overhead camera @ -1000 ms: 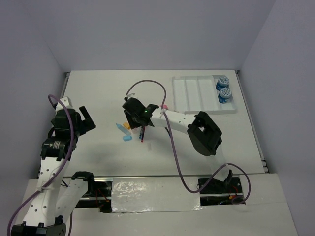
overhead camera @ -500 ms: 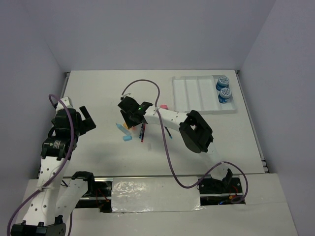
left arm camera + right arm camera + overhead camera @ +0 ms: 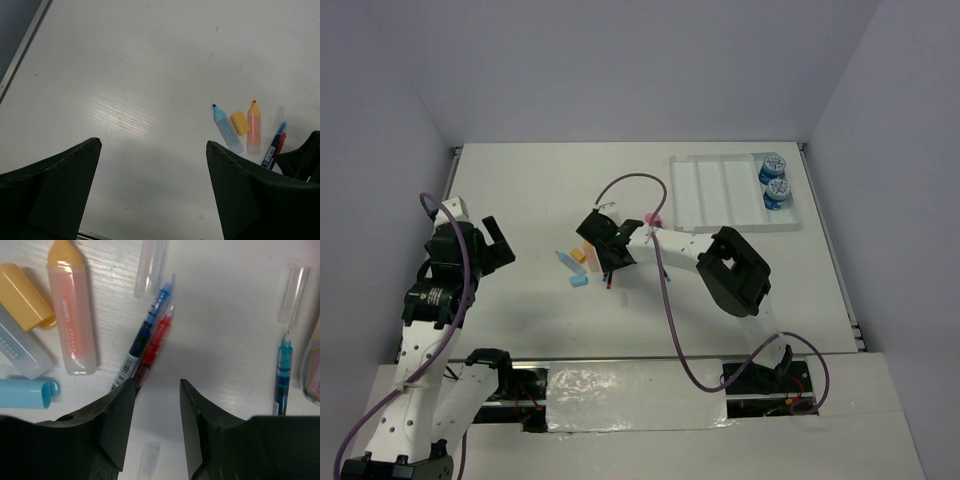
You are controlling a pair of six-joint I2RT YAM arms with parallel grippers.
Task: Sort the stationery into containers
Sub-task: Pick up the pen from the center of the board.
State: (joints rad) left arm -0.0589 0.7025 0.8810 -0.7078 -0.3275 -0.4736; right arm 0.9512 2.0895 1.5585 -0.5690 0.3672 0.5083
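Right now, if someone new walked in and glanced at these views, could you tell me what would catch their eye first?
Probably the right gripper, jaws apart, low over a red pen and a blue pen lying side by side at mid-table. Next, the white tray at the far right, two blue rolls in its rightmost compartment. The left gripper hangs open at the left, holding nothing.

An orange highlighter (image 3: pixel 72 315) and a yellow cap (image 3: pixel 25 295) are showing beside a blue pen (image 3: pixel 145 335) and a red pen (image 3: pixel 157 337). Two rolls (image 3: pixel 772 165) are showing blue-and-white patterned tops in the white tray (image 3: pixel 710 190).
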